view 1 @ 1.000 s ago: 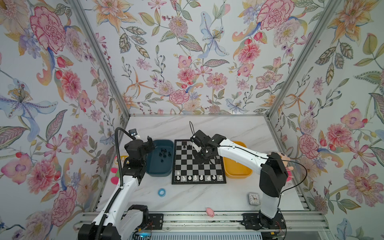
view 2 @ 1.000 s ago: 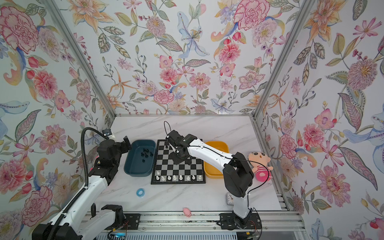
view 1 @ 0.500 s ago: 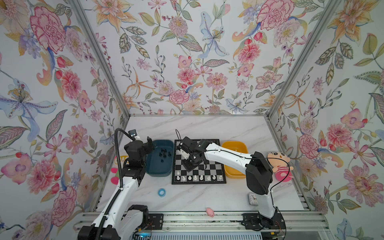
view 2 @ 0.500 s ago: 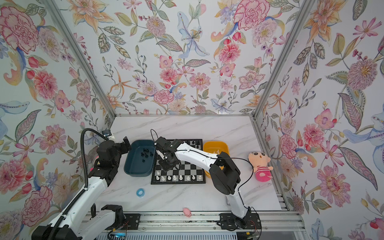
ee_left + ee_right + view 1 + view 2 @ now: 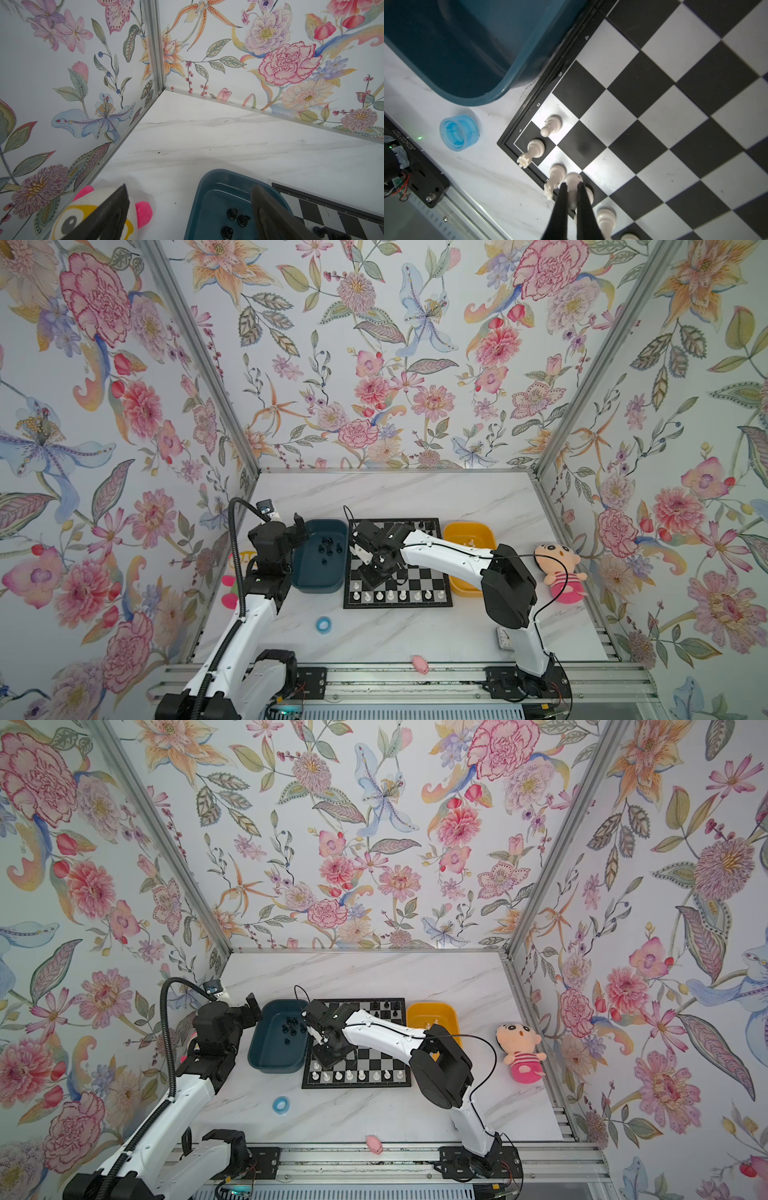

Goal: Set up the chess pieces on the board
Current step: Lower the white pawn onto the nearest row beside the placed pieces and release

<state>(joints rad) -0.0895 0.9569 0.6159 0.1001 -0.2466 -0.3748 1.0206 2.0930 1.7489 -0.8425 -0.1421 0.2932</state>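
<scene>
The fingers (image 5: 560, 207) of the right gripper (image 5: 572, 184) pinch a white chess piece (image 5: 572, 176) at the near left corner of the board (image 5: 675, 124), next to the white row (image 5: 395, 596). The left gripper (image 5: 189, 185) hovers, fingers spread wide, at the teal bin (image 5: 228, 173), which holds black pieces (image 5: 242, 220).

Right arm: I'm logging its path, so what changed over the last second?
The right gripper, fingers shut on a white piece, swung from the board's far middle leftward and nearer, toward its near-left corner. The left gripper stayed open by the teal bin; the white row kept its place.
</scene>
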